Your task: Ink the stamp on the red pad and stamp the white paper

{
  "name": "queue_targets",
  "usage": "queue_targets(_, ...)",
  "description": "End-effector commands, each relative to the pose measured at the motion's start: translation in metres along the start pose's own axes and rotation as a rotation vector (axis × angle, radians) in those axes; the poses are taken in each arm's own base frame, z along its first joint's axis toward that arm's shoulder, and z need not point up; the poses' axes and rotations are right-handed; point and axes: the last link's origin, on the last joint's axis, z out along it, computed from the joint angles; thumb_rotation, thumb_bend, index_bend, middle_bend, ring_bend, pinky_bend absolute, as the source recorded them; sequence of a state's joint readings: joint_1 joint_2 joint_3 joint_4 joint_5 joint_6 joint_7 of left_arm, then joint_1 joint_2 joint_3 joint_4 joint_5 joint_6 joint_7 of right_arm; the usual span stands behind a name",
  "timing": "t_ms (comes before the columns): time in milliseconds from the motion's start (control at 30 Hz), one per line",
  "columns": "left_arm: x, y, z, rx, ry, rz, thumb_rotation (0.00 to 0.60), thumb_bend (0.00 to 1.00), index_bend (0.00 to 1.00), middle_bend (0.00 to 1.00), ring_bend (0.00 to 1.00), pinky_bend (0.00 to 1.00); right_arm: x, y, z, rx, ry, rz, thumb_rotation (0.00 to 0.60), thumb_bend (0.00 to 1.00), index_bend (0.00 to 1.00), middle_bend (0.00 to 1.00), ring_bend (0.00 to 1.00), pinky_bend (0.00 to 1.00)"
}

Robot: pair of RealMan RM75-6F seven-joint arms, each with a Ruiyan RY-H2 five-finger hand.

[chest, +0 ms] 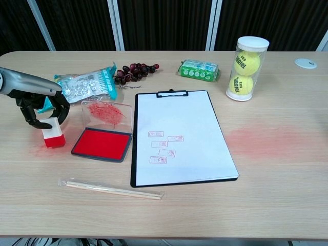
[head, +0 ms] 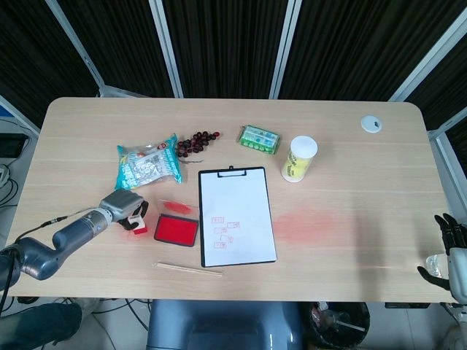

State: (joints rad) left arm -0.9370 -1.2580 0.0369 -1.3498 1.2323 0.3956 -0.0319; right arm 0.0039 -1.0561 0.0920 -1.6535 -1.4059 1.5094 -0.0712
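A white-and-red stamp [chest: 53, 132] stands upright on the table, left of the open red ink pad [chest: 101, 144]. My left hand [chest: 41, 110] arches over the stamp, its fingers curled around the stamp's white top. In the head view the same hand [head: 125, 208] covers part of the stamp [head: 139, 225] beside the pad [head: 175, 230]. The white paper [chest: 179, 136] on a black clipboard carries several red stamp marks [chest: 163, 146]. My right hand [head: 446, 248] hangs off the table's right front corner, fingers apart and holding nothing.
The pad's clear lid [chest: 105, 111] lies open behind it. Wrapped chopsticks [chest: 113, 189] lie along the front edge. A snack bag [chest: 84, 84], grapes [chest: 134, 72], a green pack [chest: 199, 70] and a tennis ball tube [chest: 245, 61] line the back. Red smears mark the table [chest: 266, 138].
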Motion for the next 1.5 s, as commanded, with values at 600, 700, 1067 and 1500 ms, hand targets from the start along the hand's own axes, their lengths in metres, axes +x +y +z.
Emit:
queue_targets(600, 0.006, 0.003, -0.004, 0.016, 0.014, 0.026, 0.6, 0.25, 0.41, 0.51, 1.0, 1.0, 0.0, 0.0, 0.0, -0.003, -0.007, 0.0, 0.6, 0.1, 0.11, 0.1, 0.15, 0.16)
queue_targets(700, 0.006, 0.002, -0.004, 0.02, 0.014, 0.031, 0.6, 0.24, 0.41, 0.5, 1.0, 1.0, 0.0, 0.0, 0.0, -0.003, -0.007, 0.0, 0.6, 0.1, 0.11, 0.1, 0.15, 0.16)
queue_targets(1067, 0.028, 0.01, -0.03, 0.001, 0.097, 0.062, 0.6, 0.24, 0.38, 0.47, 0.99, 1.0, 0.0, -0.001, 0.0, 0.0, -0.006, -0.008, 0.6, 0.1, 0.11, 0.1, 0.15, 0.16)
queue_targets(1500, 0.048, 0.013, -0.121, 0.137, 0.572, -0.01, 0.6, 0.17, 0.3, 0.29, 0.47, 0.68, 0.001, -0.001, 0.0, 0.003, -0.001, -0.003, 0.6, 0.1, 0.11, 0.1, 0.15, 0.16)
